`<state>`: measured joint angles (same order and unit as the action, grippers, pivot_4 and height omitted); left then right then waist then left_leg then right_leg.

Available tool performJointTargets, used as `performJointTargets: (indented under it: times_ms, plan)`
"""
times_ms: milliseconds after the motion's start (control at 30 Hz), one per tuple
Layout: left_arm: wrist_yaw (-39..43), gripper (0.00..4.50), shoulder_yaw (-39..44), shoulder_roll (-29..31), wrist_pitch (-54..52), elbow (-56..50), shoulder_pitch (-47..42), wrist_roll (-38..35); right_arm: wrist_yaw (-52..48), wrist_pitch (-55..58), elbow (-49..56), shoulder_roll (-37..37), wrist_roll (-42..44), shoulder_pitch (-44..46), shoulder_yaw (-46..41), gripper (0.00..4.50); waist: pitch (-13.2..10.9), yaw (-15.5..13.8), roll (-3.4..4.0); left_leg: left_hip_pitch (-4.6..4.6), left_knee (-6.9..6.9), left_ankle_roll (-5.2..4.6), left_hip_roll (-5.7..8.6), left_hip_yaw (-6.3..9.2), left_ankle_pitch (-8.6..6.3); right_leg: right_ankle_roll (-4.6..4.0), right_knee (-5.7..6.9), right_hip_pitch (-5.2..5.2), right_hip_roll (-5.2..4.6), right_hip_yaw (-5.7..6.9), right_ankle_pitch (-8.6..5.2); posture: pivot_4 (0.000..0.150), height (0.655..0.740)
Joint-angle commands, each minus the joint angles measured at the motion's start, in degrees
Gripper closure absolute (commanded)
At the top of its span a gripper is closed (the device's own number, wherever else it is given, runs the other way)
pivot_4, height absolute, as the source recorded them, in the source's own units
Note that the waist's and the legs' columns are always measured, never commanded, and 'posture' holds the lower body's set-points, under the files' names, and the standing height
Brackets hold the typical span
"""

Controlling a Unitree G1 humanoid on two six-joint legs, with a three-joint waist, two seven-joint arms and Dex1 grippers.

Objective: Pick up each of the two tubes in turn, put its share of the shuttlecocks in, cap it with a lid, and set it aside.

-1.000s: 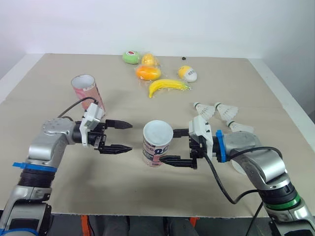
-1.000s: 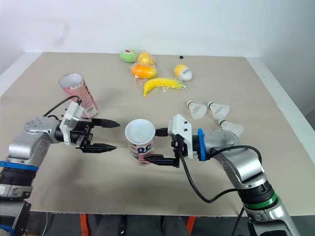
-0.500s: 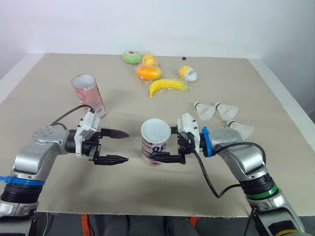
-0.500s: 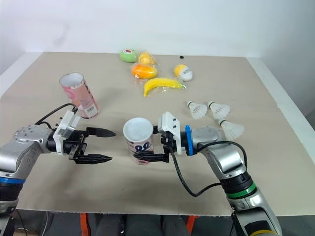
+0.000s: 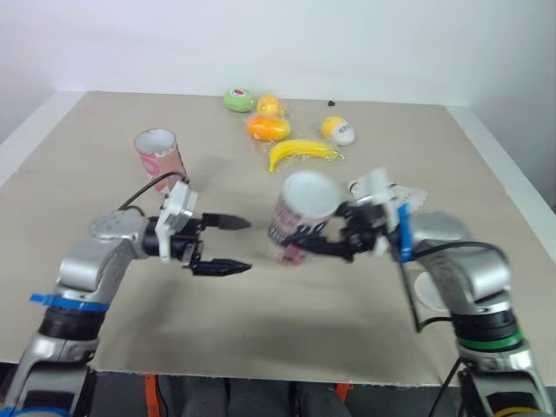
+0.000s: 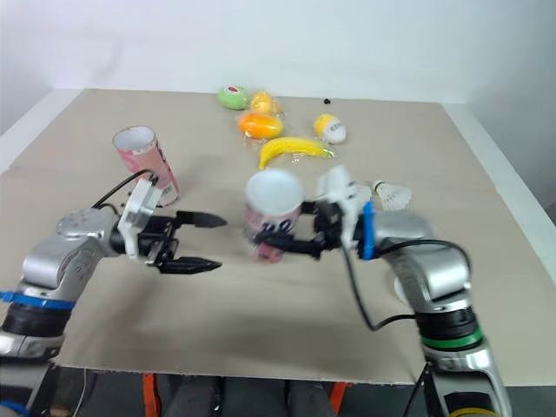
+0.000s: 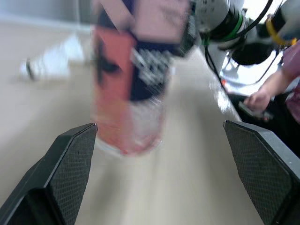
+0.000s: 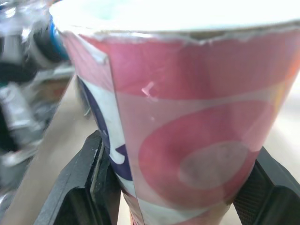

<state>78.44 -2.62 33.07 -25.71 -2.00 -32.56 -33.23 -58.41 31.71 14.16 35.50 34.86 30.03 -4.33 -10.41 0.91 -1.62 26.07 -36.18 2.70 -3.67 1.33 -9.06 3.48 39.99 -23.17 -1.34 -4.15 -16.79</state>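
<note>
The right gripper point(image 5: 314, 233) is clamped on a pink-and-white tube point(image 5: 300, 221), one finger on each side of its wall, as the right wrist view shows plainly. The tube sits near the middle of the table point(image 5: 261, 339), its long axis leaning, with the white-lidded end up and tipped slightly to the right and the base pointing down and away. The picture is smeared there, so I cannot say for sure whether the base touches the table or hangs just above it.

The left gripper point(image 5: 248, 246) is spread wide and empty. It hovers just beside the tube on the robot's left, apart from it, with its fingertips aimed at the lower half of the tube. The right arm has the tube and the left is the free one, so I judge that the right will set the capped tube aside next. The three shuttlecocks lie beyond the right wrist, on the far side of the held tube from the left gripper, so a reach for them from there would have to cross over or round the right arm.

The second tube point(image 5: 159, 155) stands apart on the left, well clear. A banana point(image 5: 300, 154) and a few round fruits point(image 5: 268, 128) lie further back, out of the way. A white disc point(image 5: 430, 291) lies partly under the right forearm.
</note>
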Motion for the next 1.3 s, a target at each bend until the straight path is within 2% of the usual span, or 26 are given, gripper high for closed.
performJointTargets:
  times_ms: [33, 233, 367, 533, 600, 700, 733, 767, 800, 867, 1133, 1300]
  plan:
    - [-1.7, 0.00, -1.3, -2.9, -1.5, 0.6, -4.3, -0.9, 8.9, -0.7, -9.2, 6.3, -1.4, 3.2, -14.4, 1.61, 0.0, 0.1, 0.00, 0.01, -0.05, 0.00, 0.03, 0.00, 0.00, 0.01, -0.01, 0.01, -0.02, 0.00, 0.03, 0.150, 0.6917]
    - [-4.4, 0.00, -3.3, -8.3, -2.4, 2.2, -7.9, -0.3, 23.1, -3.0, -28.1, 16.7, -10.1, 3.6, -24.8, 1.61, 0.0, 0.2, 0.06, 0.01, -0.08, -0.07, 0.08, -0.04, -0.02, -0.25, 0.00, -0.01, -0.03, -0.08, 0.19, 0.150, 0.6917]
    - [-4.6, 0.00, -5.1, -10.3, -0.7, 3.7, -7.9, 1.5, 29.6, -4.4, -37.3, 18.8, -12.6, 1.0, -30.1, 1.61, 0.0, 0.6, 0.17, -0.01, 0.06, -0.16, 0.09, -0.13, -0.08, -0.28, 0.01, -0.07, -0.02, -0.18, 0.13, 0.150, 0.6917]
    - [-4.0, 0.00, -5.0, -10.1, -1.0, 4.6, -7.9, 1.2, 31.3, -3.1, -35.9, 13.5, -11.4, -4.6, -30.4, 1.61, 0.0, 1.4, 0.42, -0.09, 0.10, -0.17, 0.10, -0.17, -0.08, -0.27, 0.02, -0.06, 0.02, -0.26, 0.14, 0.150, 0.6917]
    - [-4.1, 0.00, -4.8, -10.0, -1.1, 4.6, -8.1, 1.1, 32.4, -3.2, -36.2, 12.5, -11.4, -5.1, -31.0, 1.61, 0.0, 1.6, 0.74, -0.07, 0.04, -0.11, 0.13, -0.21, -0.04, -0.15, 0.03, -0.06, -0.02, -0.31, 0.20, 0.150, 0.6917]
    - [-4.6, 0.00, -4.3, -10.1, -1.4, 4.4, -8.2, 0.8, 33.9, -3.3, -38.0, 12.4, -11.7, -5.6, -31.8, 1.61, 0.0, 1.6, 0.74, -0.09, -0.04, -0.12, 0.16, -0.26, -0.03, -0.02, 0.03, -0.01, -0.04, -0.38, 0.23, 0.150, 0.6917]
    - [-4.8, 0.00, -4.1, -10.0, -1.7, 4.1, -8.1, 0.5, 33.7, -3.1, -38.5, 12.4, -11.5, -6.0, -31.8, 0.99, 0.0, 1.6, 0.75, -0.07, -0.14, -0.16, 0.16, -0.25, 0.03, 0.24, 0.02, 0.00, -0.03, -0.39, 0.21, 0.150, 0.6917]
    - [-4.9, 0.00, -3.9, -10.0, -2.1, 3.8, -8.0, 0.2, 33.4, -3.1, -38.5, 12.4, -11.3, -6.3, -31.7, 0.99, 0.0, 1.6, 0.74, -0.07, -0.17, -0.18, 0.17, -0.25, 0.04, 0.26, 0.02, 0.01, -0.04, -0.40, 0.23, 0.150, 0.6917]
    - [-5.1, 0.00, -3.8, -10.0, -2.2, 3.6, -7.8, 0.0, 33.4, -3.1, -38.5, 12.5, -11.2, -6.5, -31.7, 0.43, 0.0, 1.6, 0.74, -0.08, -0.17, -0.19, 0.17, -0.24, 0.05, 0.27, 0.02, 0.03, -0.03, -0.40, 0.23, 0.150, 0.6917]
    - [-5.4, 0.00, -3.7, -10.0, -2.4, 3.3, -7.7, -0.3, 32.7, -2.8, -37.7, 12.5, -10.5, -6.9, -31.6, 0.06, 0.0, 1.6, 0.75, -0.07, -0.18, -0.21, 0.17, -0.24, 0.07, 0.30, 0.02, 0.03, -0.03, -0.40, 0.25, 0.150, 0.6917]
    - [-6.0, 0.00, -3.8, -10.3, -2.6, 3.0, -7.7, -1.0, 29.8, 0.0, -35.3, 14.3, -10.8, -9.0, -29.1, 0.06, 0.0, 1.6, 0.76, -0.07, -0.17, -0.21, 0.18, -0.24, 0.08, 0.28, 0.02, 0.03, -0.03, -0.42, 0.26, 0.150, 0.6917]
    - [-5.9, 0.00, -3.8, -10.6, -2.2, 3.8, -8.2, -1.1, 26.1, -0.9, -33.9, 15.5, -13.1, -14.4, -25.9, 0.06, 0.0, 1.6, 0.76, -0.07, -0.17, -0.22, 0.20, -0.24, 0.08, 0.29, 0.02, 0.03, -0.03, -0.43, 0.24, 0.150, 0.6917]
